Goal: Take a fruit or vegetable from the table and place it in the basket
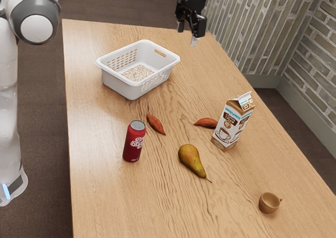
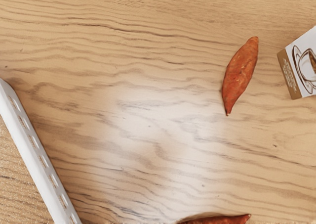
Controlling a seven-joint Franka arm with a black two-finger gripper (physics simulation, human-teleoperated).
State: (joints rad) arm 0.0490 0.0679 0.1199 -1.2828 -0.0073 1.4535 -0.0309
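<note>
Exterior view, clock centred on the green-brown pear: white basket, perforated pattern, 11 o'clock; red can, white script, 10 o'clock; brown cup, 4 o'clock.

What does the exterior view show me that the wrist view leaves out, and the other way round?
The exterior view adds the white arm, its black gripper, the red can, the pear and the brown cup.
The wrist view adds the gap of bare wood between the carton and the sweet potato beside it.
Both show the carton, that sweet potato, the other sweet potato and the white basket.
</note>
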